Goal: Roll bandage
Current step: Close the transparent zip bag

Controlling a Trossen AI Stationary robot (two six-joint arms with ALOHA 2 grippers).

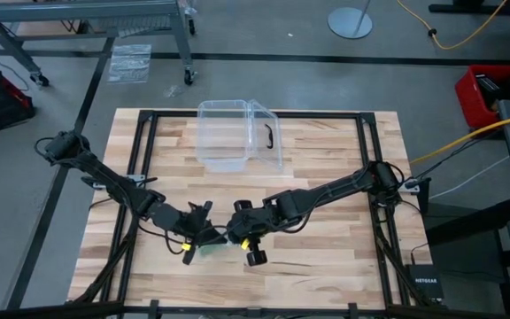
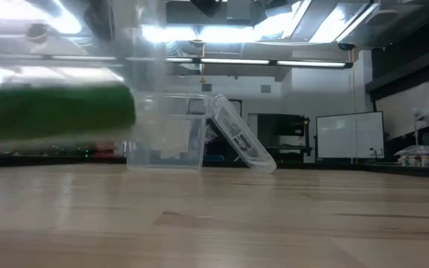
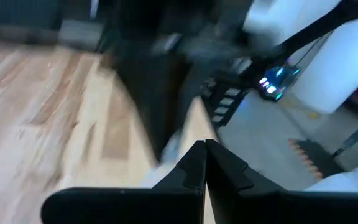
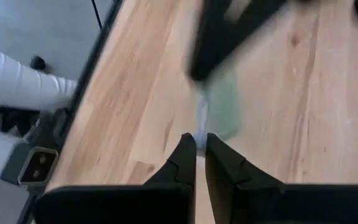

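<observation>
The green bandage [image 4: 224, 106] shows as a short pale-green strip just beyond my right gripper [image 4: 201, 142], which is shut on its near end. In the high view the bandage [image 1: 209, 251] lies under the spot near the table's front edge where my two grippers meet. In the low view the bandage [image 2: 58, 112] is a blurred green band held level, above the wood. My left gripper [image 3: 205, 148] is shut. From the right wrist view my left gripper [image 4: 219, 37] is a dark blur at the strip's far end. My right gripper pinches the bandage's near end [image 4: 201, 127] between its two fingers, which slant down and lie along the strip. The cloth runs on from them, clear of the table. My left gripper's blurred fingers [image 4: 199, 65] end at the strip's far end; I cannot tell whether they touch it.
A clear plastic box [image 1: 237, 133] with its lid leaning against it stands at the table's far middle; the box [image 2: 177, 134] shows behind the bandage in the low view. Bare wood lies on both sides of the arms. A person's white sleeve [image 4: 17, 81] is beyond the table's edge.
</observation>
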